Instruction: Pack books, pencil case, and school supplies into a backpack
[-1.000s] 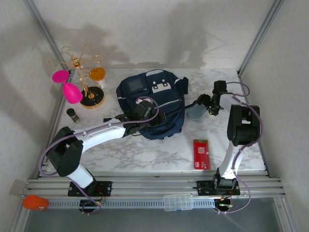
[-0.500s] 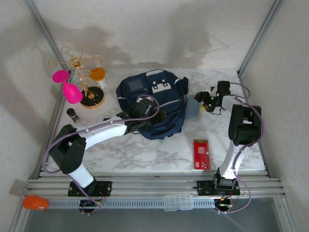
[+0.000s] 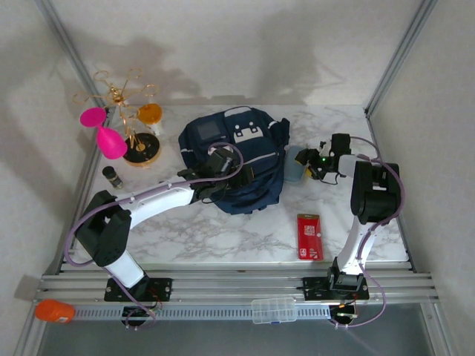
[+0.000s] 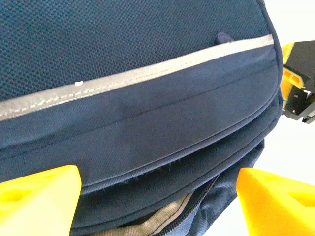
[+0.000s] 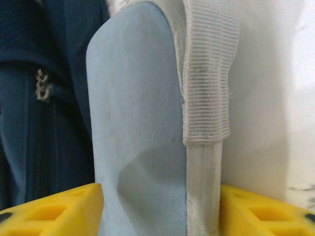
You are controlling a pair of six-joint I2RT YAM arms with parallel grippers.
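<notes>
Straddling the backpack (image 3: 260, 174), the L gripper (image 4: 157, 199) stands wide. Its wrist cam has the yellow fingertips (image 4: 39, 196) far apart at the bottom corners, w/ navy fabric and a grey stripe (image 4: 138, 73) btwn them and nothing pinched. That cam also gives detail too small overhead: a zip gap (image 4: 162, 223) low on the backpack w/ beige lining inside; contents can't be told. Overhead, this gripper sits on the backpack's near-left part.

R gripper (image 5: 157, 211) is closed onto the pencil case (image 5: 138, 123), which is light blue w/ a white webbing strap (image 5: 206, 73). Yellow pads (image 5: 49, 211) meet it on both sides. R wrist cam puts the case right by the backpack's side, a zip pull (image 5: 42, 83) close by; touching or just apart, can't tell. Overhead, the case lies broad face up just right of the backpack on the marble table (image 3: 223, 237).

Overhead cam adds the rest:
- Red flat packet (image 3: 309, 236) lies near-right of the backpack, well apart.
- Gold stand (image 3: 133, 141) is left of the backpack, holding pink glasses (image 3: 111, 141) and an orange one (image 3: 150, 113).
- Small dark bottle (image 3: 111, 176) is left of the backpack too.
- Clear compartment box (image 3: 273, 310) sits on the front rail, nearer than the backpack; contents too small to tell.
</notes>
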